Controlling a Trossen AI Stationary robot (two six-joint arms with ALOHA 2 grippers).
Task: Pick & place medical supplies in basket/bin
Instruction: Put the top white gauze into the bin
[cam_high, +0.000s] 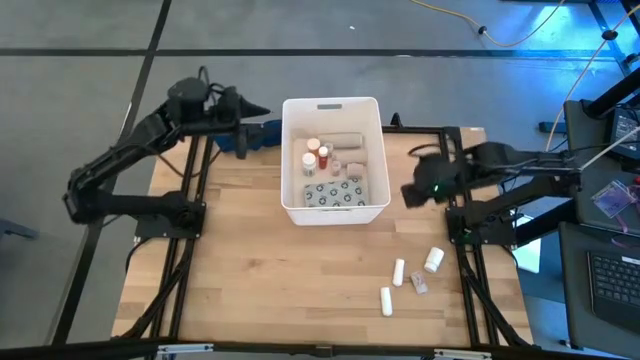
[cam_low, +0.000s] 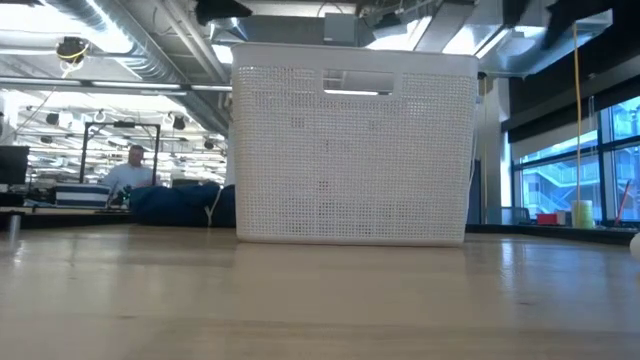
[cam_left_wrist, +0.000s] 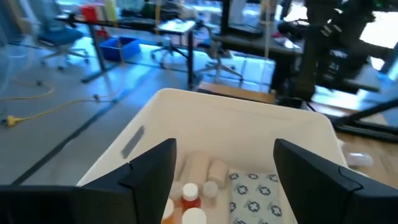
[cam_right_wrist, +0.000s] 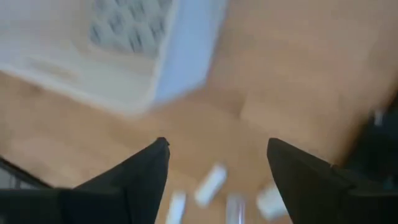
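From above: right tool (cam_high: 412, 192) just beside bin (cam_high: 335, 211), four loose supplies (cam_high: 433, 260) close together on tabletop (cam_high: 250, 270). Through right wrist: fingers (cam_right_wrist: 144, 168) spread, holding nothing, supplies (cam_right_wrist: 210, 185) blurred, apparently beyond them. Left tool (cam_left_wrist: 224, 165) agape, empty, left of bin.

Left claw (cam_left_wrist: 221, 171) spread wide and empty left of the white bin (cam_left_wrist: 186, 109), inside it beige rolls (cam_left_wrist: 205, 168), red and white pill bottles (cam_left_wrist: 189, 196), a blister pack (cam_left_wrist: 252, 193), office chairs behind
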